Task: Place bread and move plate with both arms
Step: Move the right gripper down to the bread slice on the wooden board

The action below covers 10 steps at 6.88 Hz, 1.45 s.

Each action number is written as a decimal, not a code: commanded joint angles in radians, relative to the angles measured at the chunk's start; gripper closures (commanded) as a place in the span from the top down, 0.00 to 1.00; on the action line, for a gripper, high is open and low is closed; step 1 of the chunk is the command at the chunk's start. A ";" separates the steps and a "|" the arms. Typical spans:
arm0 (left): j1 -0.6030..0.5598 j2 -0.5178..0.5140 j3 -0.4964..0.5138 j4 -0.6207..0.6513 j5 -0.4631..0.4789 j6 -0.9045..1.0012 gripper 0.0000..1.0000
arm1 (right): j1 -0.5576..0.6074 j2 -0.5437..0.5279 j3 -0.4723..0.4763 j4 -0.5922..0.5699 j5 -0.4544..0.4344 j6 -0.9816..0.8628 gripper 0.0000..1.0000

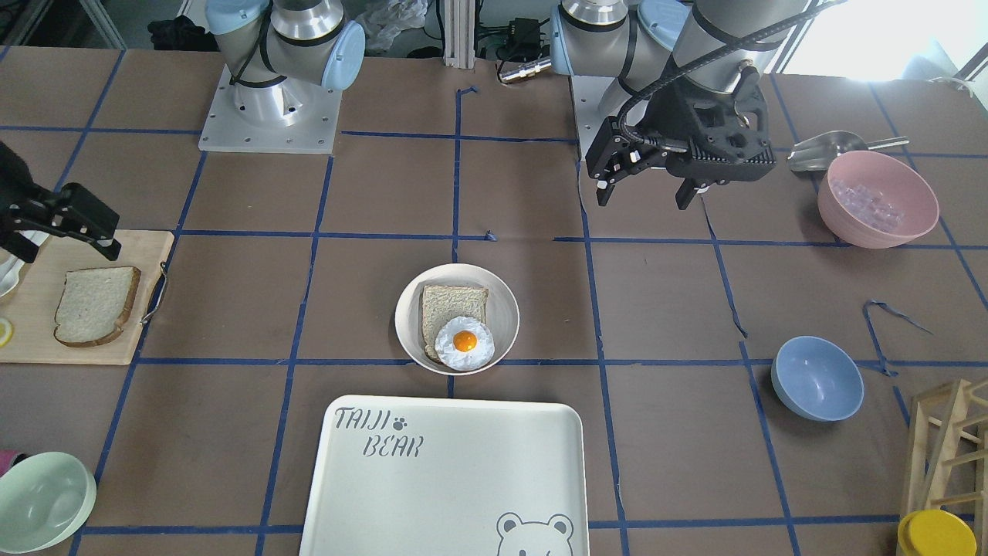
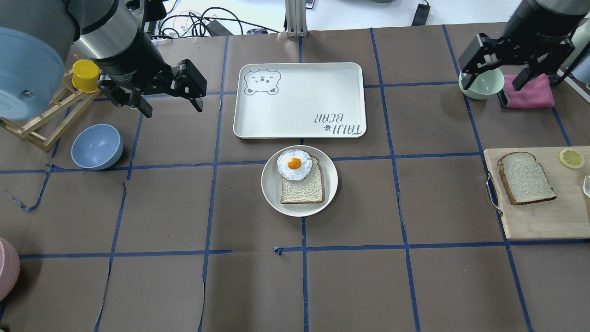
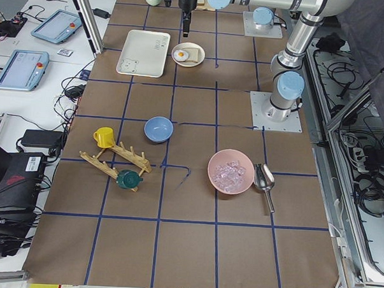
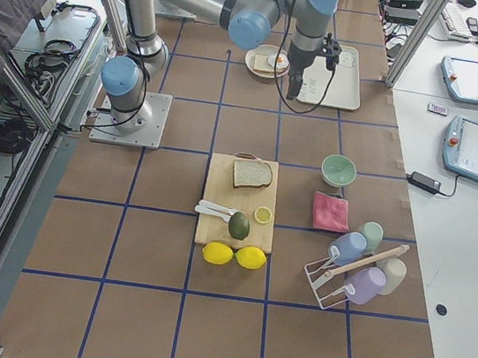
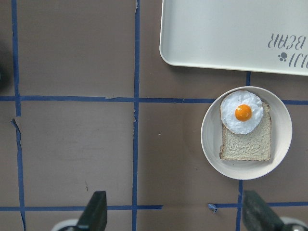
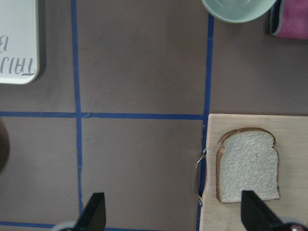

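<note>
The bread (image 2: 525, 178) lies flat on a wooden cutting board (image 2: 539, 216) at the table's right; it also shows in the front view (image 1: 96, 303) and the right wrist view (image 6: 248, 165). The round cream plate (image 2: 272, 184) sits mid-table and holds a squarer tan slice (image 2: 304, 189) topped with a fried egg (image 2: 294, 164). My right gripper (image 2: 491, 86) hovers open and empty high over the tiles by the board's left edge. My left gripper (image 2: 173, 110) hovers open and empty, far to the left of the plate (image 5: 211, 139).
The bear-print tray (image 2: 299, 99) lies just beyond the plate. A pale green bowl (image 2: 481, 85) and a pink cloth (image 2: 530, 92) sit beyond the right gripper. A blue bowl (image 2: 97, 146) and a wooden rack with a yellow cup (image 2: 85, 76) stand at the left. A lemon slice (image 2: 571, 158) lies on the board.
</note>
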 commanded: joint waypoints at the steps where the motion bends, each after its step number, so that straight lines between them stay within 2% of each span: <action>1: 0.000 0.000 0.000 0.000 0.000 0.000 1.00 | -0.158 0.100 0.071 -0.106 0.002 -0.196 0.89; 2: 0.000 0.000 0.000 0.000 0.000 0.000 1.00 | -0.185 0.153 0.109 -0.307 -0.016 -0.287 0.91; 4: 0.000 0.000 0.000 0.000 0.000 0.000 1.00 | -0.275 0.213 0.182 -0.338 0.000 -0.348 0.89; 8: 0.000 0.000 0.000 0.000 0.000 0.000 1.00 | -0.285 0.275 0.228 -0.333 -0.006 -0.341 0.87; 9: 0.000 0.000 0.000 -0.002 0.000 0.000 1.00 | -0.298 0.275 0.251 -0.333 -0.012 -0.341 0.76; 10: 0.000 0.000 0.000 0.000 0.000 0.000 1.00 | -0.312 0.273 0.262 -0.335 -0.018 -0.344 0.59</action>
